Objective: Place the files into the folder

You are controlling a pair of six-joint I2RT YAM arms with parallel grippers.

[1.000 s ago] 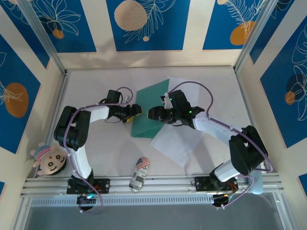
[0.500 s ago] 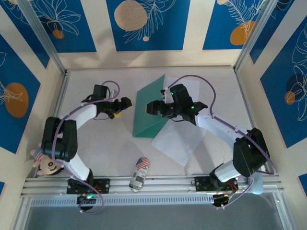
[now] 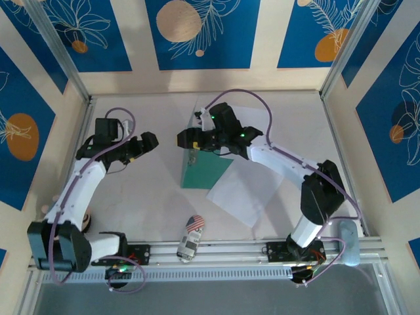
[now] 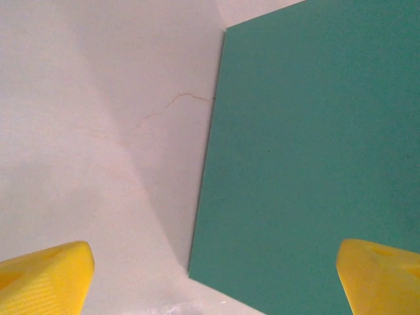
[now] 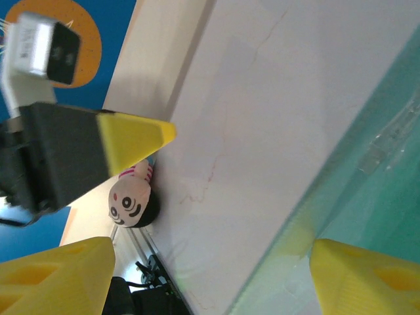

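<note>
The teal-green folder (image 3: pixel 205 172) stands mid-table with one leaf tilted up, its upper part hidden behind my right arm. One white file (image 3: pixel 241 194) lies flat to its right, partly on top of it. A second file (image 3: pixel 257 115) shows behind the arm. My right gripper (image 3: pixel 184 140) is open at the folder's left edge. In the right wrist view that pale green edge (image 5: pixel 384 157) runs beside one of my fingertips (image 5: pixel 367 279). My left gripper (image 3: pixel 149 140) is open, left of the folder and apart from it. In the left wrist view the green leaf (image 4: pixel 315 164) faces the open left gripper (image 4: pixel 213 283).
A toy car (image 3: pixel 190 240) lies near the front rail. A round-faced doll (image 5: pixel 130 201) sits at the table's left front corner. Walls enclose the table at the back and both sides. Bare white table (image 3: pixel 138 197) lies left of the folder.
My left gripper has let go, opened and drawn back left, away from the folder. My right gripper has moved left across the folder to its left edge and opened wider.
</note>
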